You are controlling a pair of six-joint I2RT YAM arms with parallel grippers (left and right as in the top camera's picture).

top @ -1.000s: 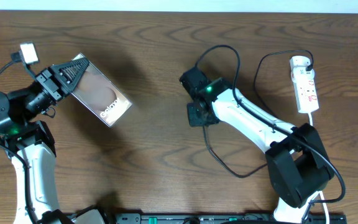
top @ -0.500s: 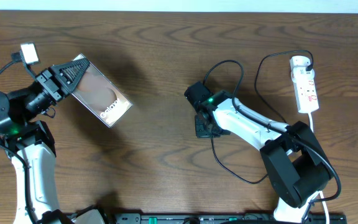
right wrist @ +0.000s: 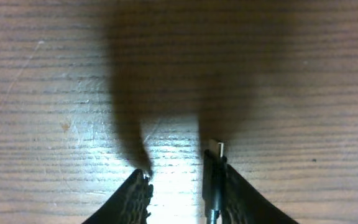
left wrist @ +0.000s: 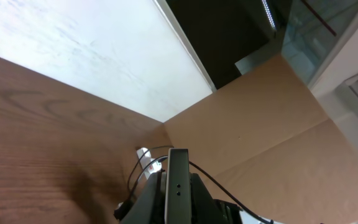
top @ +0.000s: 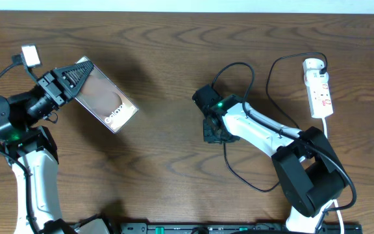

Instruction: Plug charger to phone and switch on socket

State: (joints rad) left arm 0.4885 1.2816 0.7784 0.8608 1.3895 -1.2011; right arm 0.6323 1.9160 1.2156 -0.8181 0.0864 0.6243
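Note:
My left gripper (top: 72, 79) is shut on one short end of the phone (top: 106, 99), holding it tilted above the table's left side, with the brown screen and white lettering facing up. From the left wrist, the phone (left wrist: 178, 180) is a thin edge clamped between the jaws. My right gripper (top: 214, 130) is low over the table's middle. Its jaws stand apart in the right wrist view (right wrist: 185, 177). The charger plug tip (right wrist: 214, 149) lies along the inside of the right finger, with a bare gap to the left finger. The charger cable (top: 236, 64) loops behind it. The white socket (top: 319, 91) lies at the far right.
A small white block (top: 29, 55) on a dark lead sits at the far left. A black bar (top: 206, 228) runs along the table's front edge. The charger cable also loops across the wood (top: 242, 177) between my right gripper and its arm base.
My right gripper shifted slightly toward the front right, then its jaws parted; the plug now rests against one finger only. The left arm and phone have not moved.

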